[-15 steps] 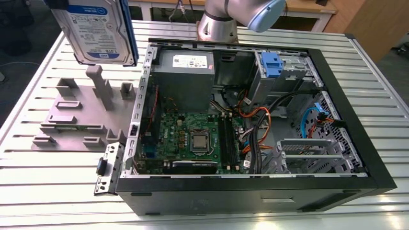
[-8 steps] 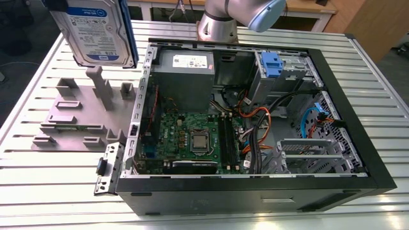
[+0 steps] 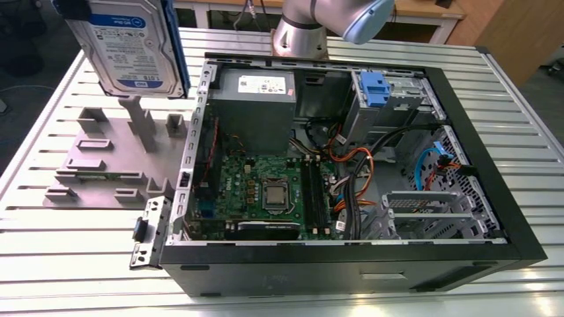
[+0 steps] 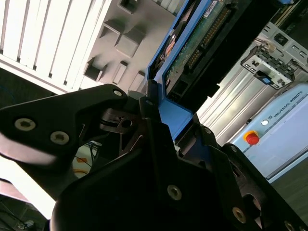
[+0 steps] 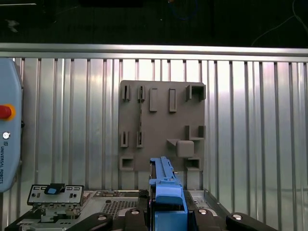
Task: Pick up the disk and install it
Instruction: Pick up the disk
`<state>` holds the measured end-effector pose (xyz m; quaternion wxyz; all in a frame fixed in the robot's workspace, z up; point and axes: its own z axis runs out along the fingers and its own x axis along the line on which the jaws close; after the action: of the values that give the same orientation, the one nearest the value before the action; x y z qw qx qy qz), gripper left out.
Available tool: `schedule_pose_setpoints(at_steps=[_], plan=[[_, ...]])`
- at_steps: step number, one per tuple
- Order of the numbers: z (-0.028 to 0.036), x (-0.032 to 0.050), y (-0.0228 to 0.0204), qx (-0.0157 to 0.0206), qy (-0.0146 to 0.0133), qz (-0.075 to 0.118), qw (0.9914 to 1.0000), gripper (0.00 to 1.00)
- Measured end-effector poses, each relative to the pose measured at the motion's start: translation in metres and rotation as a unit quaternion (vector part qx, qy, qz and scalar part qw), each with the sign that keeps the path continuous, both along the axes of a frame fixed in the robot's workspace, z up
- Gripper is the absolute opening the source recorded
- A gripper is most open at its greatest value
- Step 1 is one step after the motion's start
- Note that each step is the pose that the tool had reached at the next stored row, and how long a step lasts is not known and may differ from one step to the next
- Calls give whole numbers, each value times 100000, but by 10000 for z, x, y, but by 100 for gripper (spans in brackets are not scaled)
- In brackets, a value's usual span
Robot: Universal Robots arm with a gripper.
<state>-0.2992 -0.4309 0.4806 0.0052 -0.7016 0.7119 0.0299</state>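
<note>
— Where's the disk (image 3: 132,46)?
— Aloft, ten o'clock from the black case (image 3: 352,271), above the grey fixture (image 3: 97,155). Flat silver metal, white-and-blue label.
— Jaws?
— The gripper (image 5: 167,216) seems clamped on its blue plastic bracket (image 5: 163,175).

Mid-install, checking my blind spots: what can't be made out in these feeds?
Exterior view: top of the disk, cut off by the picture's upper edge.
Second wrist view: the disk's label face, turned away from the camera; its gripped end, behind the tool.
Exterior view: inside of the drive cage, screened by its own walls.
</note>
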Motion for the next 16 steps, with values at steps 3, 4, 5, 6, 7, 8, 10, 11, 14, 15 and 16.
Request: schedule_pose_setpoints(at_steps=[3, 4, 5, 6, 7, 8, 10, 11, 14, 15, 16], plan=[[-1, 12, -16, -12, -4, 0, 100000, 36], [-1, 20, -18, -16, -7, -2, 100000, 36], [-1, 29, -21, -21, -5, -4, 100000, 36], [-1, 40, -23, -28, -1, 0, 100000, 36], [-1, 51, -25, -27, -4, -2, 100000, 36], [-1, 64, -26, -27, -2, -2, 100000, 36], [-1, 96, -28, -30, -2, -3, 100000, 36], [-2, 113, -28, -30, -3, -7, 100000, 36], [-2, 157, -29, -30, -4, -8, 100000, 36], [-2, 171, -29, -29, -6, -9, 100000, 36], [-2, 184, -29, -30, -2, -7, 100000, 36]])
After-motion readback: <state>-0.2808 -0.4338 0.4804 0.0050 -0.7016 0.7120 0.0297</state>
